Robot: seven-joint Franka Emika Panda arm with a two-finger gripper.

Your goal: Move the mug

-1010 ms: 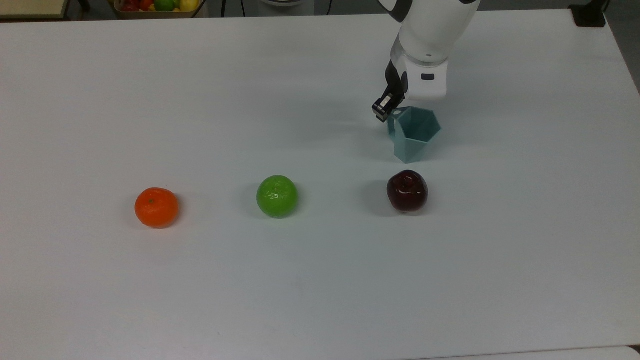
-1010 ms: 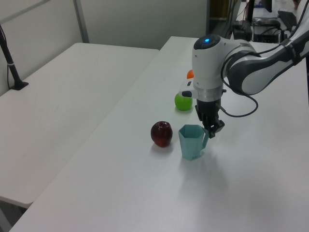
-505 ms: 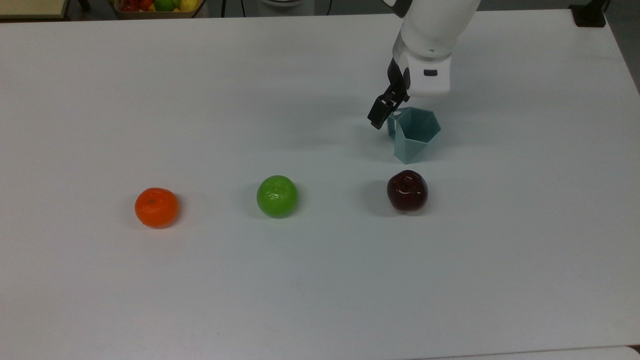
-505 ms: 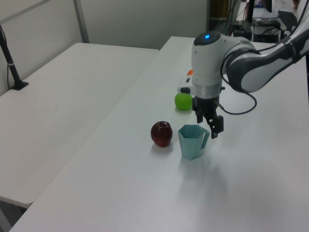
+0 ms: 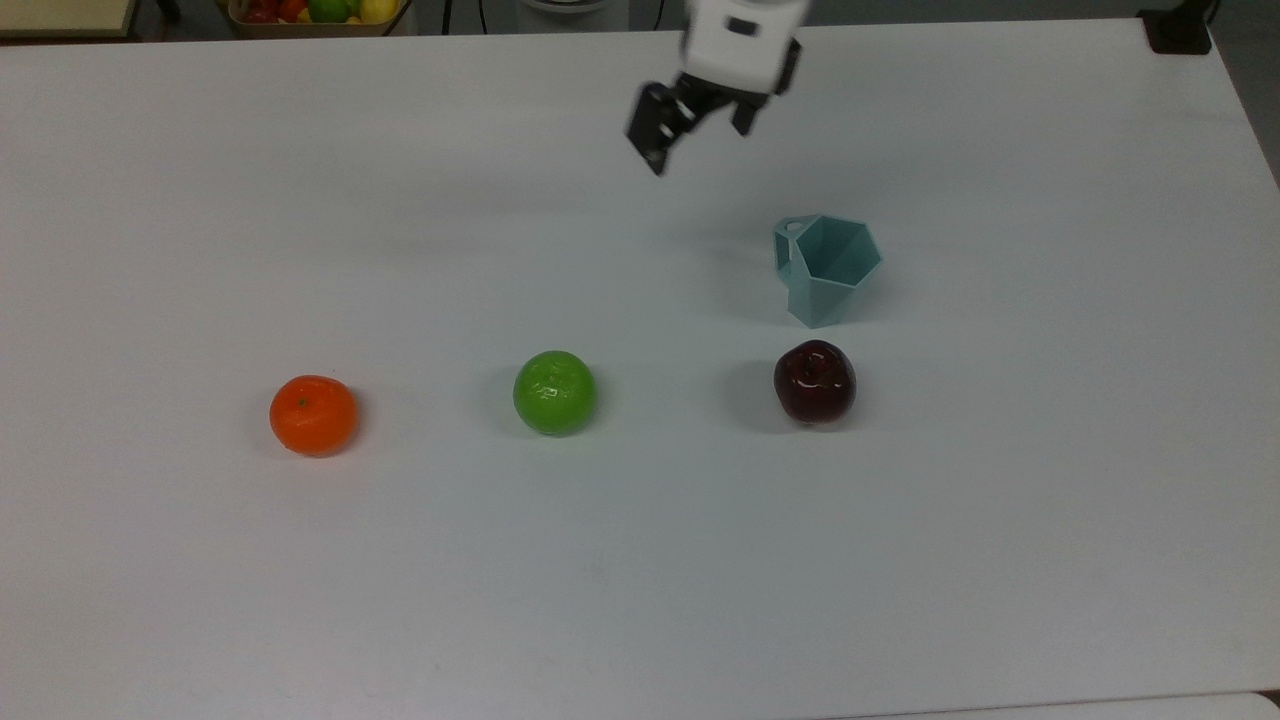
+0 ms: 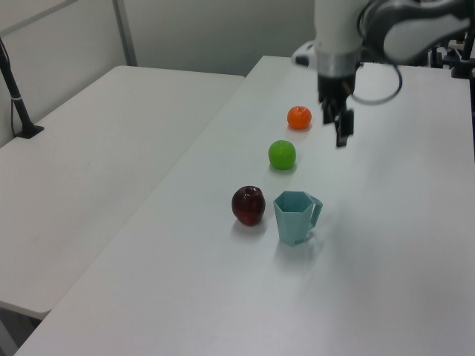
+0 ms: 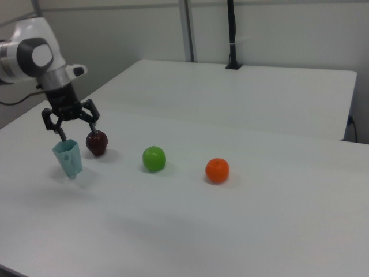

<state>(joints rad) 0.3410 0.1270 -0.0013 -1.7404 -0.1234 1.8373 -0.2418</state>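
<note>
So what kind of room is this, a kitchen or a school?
Probably a robot lab or workshop, not a kitchen. A robot arm with its end effector hangs over a plain white table, the mug and fruits are lined up as for a test, and more bare tables stand beside it.

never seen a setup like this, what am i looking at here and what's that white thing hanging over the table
The white thing is a robot arm. At its end is a gripper with two dark fingers, spread open here and holding nothing, raised above the table. All three pictures show the same moment: the top view looks down on the white table, the left and right views look along it from either side. On the table stand a pale teal mug, upright, and a row of three fruits: a dark red apple nearest the mug, a green apple, and an orange. A basket of fruit sits beyond the table's far edge.
</note>
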